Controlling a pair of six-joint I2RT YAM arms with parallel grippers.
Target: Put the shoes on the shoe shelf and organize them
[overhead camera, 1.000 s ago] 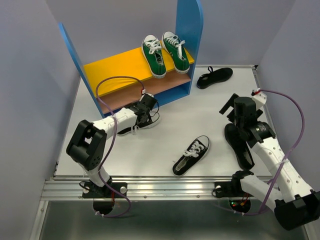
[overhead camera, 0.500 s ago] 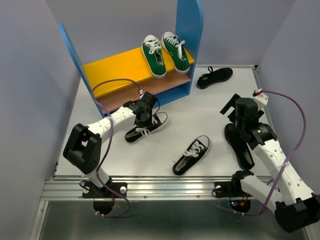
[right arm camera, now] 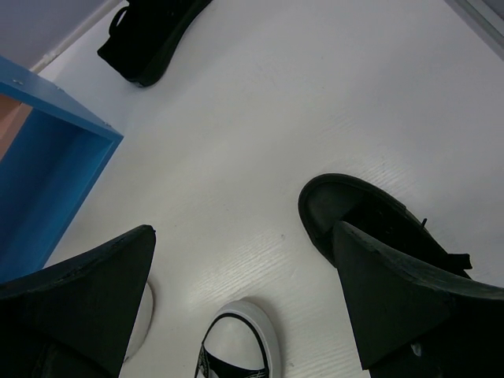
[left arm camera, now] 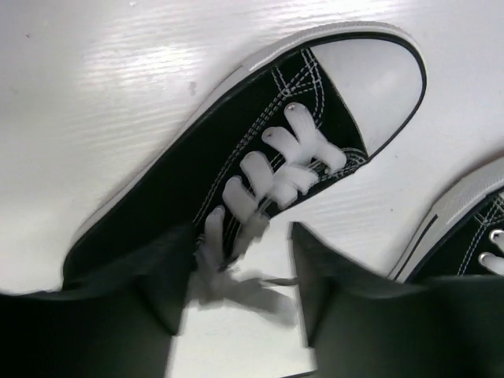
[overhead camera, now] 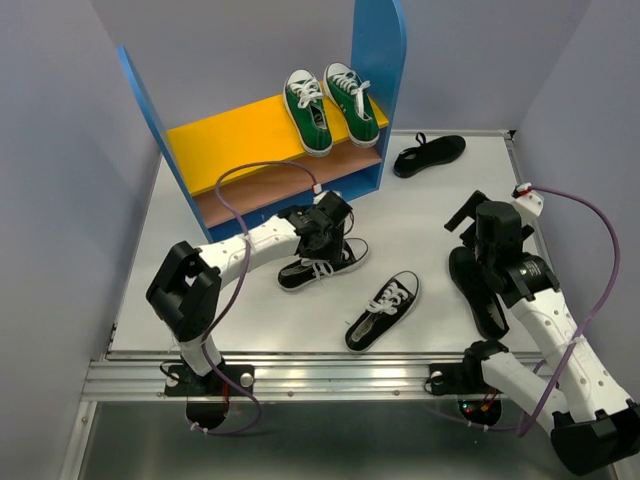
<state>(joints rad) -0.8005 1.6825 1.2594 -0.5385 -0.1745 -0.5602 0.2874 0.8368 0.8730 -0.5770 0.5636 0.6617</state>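
Observation:
Two green sneakers (overhead camera: 330,108) stand side by side at the right end of the shoe shelf's yellow upper board (overhead camera: 225,135). A black sneaker with white laces (overhead camera: 322,266) lies on the table in front of the shelf. My left gripper (overhead camera: 335,240) hovers just over its middle, open. In the left wrist view its fingers (left arm camera: 169,272) straddle the loose lace ends of that sneaker (left arm camera: 260,157). A second black sneaker (overhead camera: 383,311) lies nearer the front. My right gripper (right arm camera: 244,236) is open over bare table beside an all-black shoe (right arm camera: 354,213).
Another all-black shoe (overhead camera: 429,154) lies at the back right, beside the shelf's blue side panel (overhead camera: 378,60). The pinkish lower board (overhead camera: 250,195) is bare where it shows. The right arm covers part of the all-black shoe (overhead camera: 478,290) near the table's right edge.
The left gripper dragged the black sneaker rightward, away from the shelf front, then opened and let its laces go. The right arm shifted only slightly.

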